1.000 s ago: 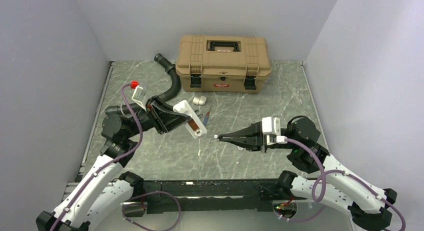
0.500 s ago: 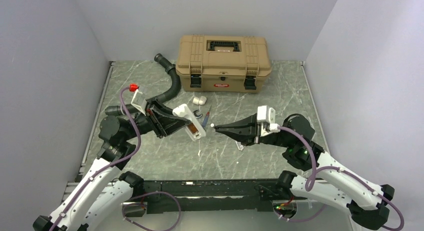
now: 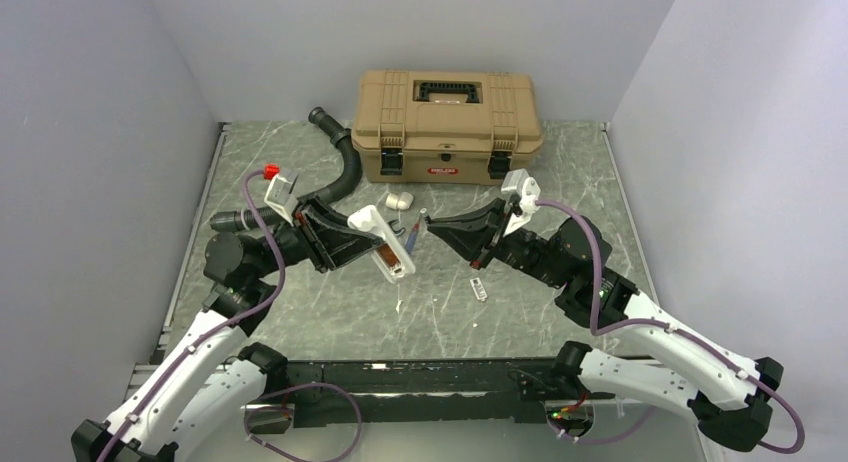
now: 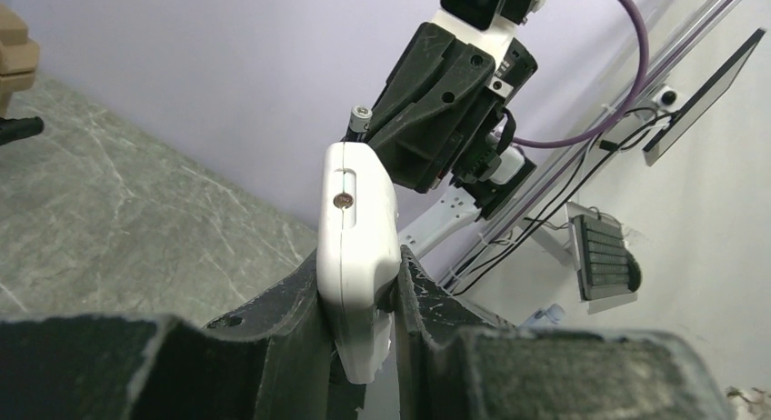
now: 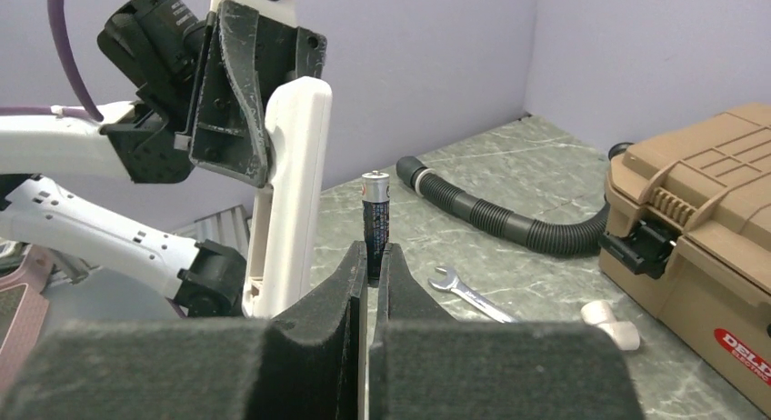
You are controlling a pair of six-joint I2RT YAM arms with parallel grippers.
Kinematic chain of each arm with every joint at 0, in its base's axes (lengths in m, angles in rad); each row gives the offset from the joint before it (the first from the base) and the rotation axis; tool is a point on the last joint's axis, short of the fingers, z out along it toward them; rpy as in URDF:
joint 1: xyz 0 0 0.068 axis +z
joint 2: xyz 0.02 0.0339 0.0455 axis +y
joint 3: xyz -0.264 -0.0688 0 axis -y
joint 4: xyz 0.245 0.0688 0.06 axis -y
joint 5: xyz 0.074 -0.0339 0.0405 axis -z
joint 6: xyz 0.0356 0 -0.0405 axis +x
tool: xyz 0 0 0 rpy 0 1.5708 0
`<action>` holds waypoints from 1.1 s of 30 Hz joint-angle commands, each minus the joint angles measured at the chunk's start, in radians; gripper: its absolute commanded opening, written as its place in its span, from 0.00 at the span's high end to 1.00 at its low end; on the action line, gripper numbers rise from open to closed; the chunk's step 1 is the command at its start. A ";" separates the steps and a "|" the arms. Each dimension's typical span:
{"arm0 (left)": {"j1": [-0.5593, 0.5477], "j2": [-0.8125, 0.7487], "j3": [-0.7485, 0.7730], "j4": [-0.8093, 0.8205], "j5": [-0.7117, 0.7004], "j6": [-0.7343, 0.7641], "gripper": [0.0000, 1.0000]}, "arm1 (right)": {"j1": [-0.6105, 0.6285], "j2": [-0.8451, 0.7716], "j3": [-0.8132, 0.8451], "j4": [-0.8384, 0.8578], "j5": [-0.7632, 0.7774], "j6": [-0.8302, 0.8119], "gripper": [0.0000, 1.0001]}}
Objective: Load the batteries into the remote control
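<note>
Your right end effector (image 3: pixel 436 223) has swung farther in over the desk since a second ago. It was nearer the front of the desk, and now its tip sits just beside the upper end of the remote control (image 3: pixel 376 228). It's clamped tight on a battery (image 5: pixel 375 222), which stands upright out of the closed fingers in the right wrist view.

Your left end effector (image 3: pixel 352 238) has barely moved. It's shut on the remote, holding it clear of the desk (image 3: pixel 540 192) with the open battery bay facing your other arm.

So the approach looks about done, but the cell isn't in the bay yet. In the right wrist view it stands alongside the white body with a gap between them. You'll likely need to line it up with the slot before pressing it in, and I can't tell its polarity from here.

There's a small piece (image 3: pixel 479 289) lying on the desk below your right arm. It may be the second battery, but it's too small to say.
</note>
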 commanded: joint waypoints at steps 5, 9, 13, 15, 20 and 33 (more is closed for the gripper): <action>-0.003 0.041 -0.044 0.335 0.035 -0.189 1.00 | 0.001 -0.028 0.030 0.000 0.061 0.038 1.00; -0.003 0.050 -0.051 0.417 0.051 -0.239 1.00 | 0.000 -0.043 0.019 0.002 0.079 0.039 1.00; -0.005 0.062 -0.052 0.464 0.066 -0.267 1.00 | 0.000 -0.049 0.016 -0.001 0.093 0.036 1.00; -0.003 0.074 -0.052 0.503 0.073 -0.286 1.00 | 0.000 -0.049 0.016 -0.003 0.097 0.033 1.00; -0.004 0.090 -0.050 0.569 0.094 -0.304 1.00 | 0.000 -0.051 0.006 -0.003 0.100 0.026 1.00; -0.004 0.034 0.142 -0.472 -0.212 0.122 1.00 | -0.001 -0.024 0.000 -0.033 0.141 -0.004 1.00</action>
